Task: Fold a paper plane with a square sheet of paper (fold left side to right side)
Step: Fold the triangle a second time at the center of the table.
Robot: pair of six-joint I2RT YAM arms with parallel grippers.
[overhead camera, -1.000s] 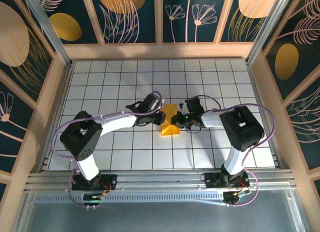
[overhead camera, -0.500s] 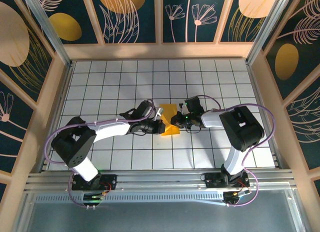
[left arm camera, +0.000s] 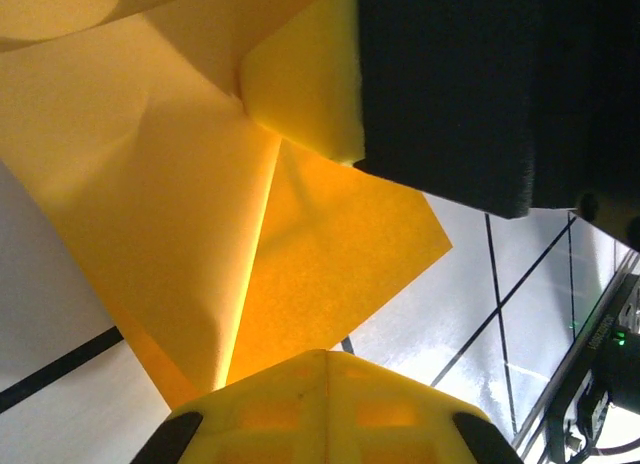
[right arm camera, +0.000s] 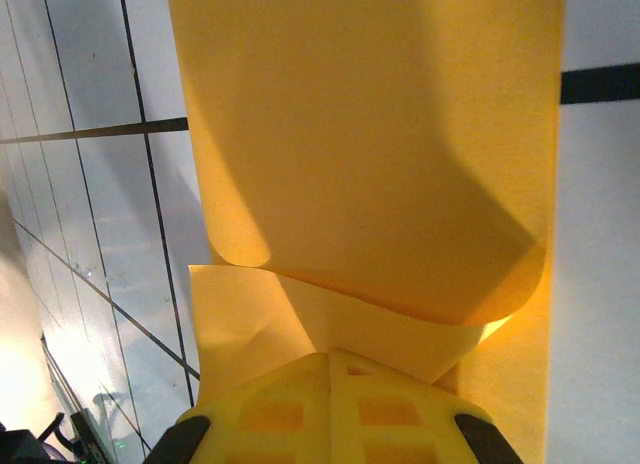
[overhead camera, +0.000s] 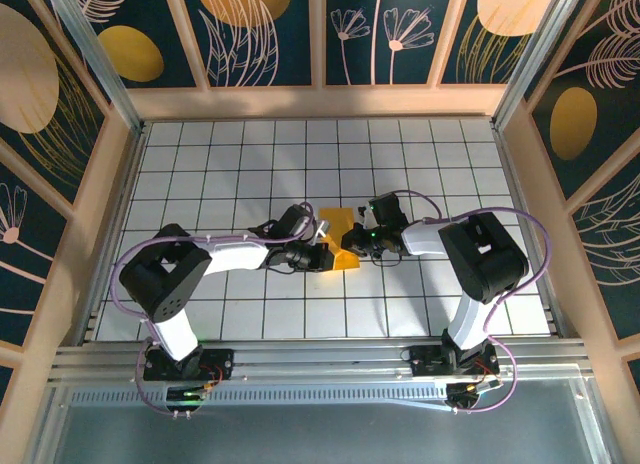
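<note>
The square sheet of paper (overhead camera: 338, 227) lies partly folded at the middle of the tiled floor, orange-yellow, with a sharp crease (left arm camera: 180, 214) and a curled upper layer (right arm camera: 380, 154). My left gripper (overhead camera: 322, 252) is shut, its tips (left arm camera: 325, 356) low over the sheet's near left edge; whether paper is pinched between them I cannot tell. My right gripper (overhead camera: 357, 241) is shut on the sheet's right side, and paper layers run in under its tips (right arm camera: 332, 356). Its black body (left arm camera: 470, 84) shows in the left wrist view. A paper plane is out of view.
White tiled floor (overhead camera: 420, 154) with black grid lines surrounds the paper. Wooden-framed patterned walls (overhead camera: 320, 94) close the back and both sides. Both arms reach in from the near edge and meet at the centre.
My left gripper came down from the sheet's upper left to its lower left edge and shut. The raised paper now sits lower and more compact. The right gripper stayed put.
</note>
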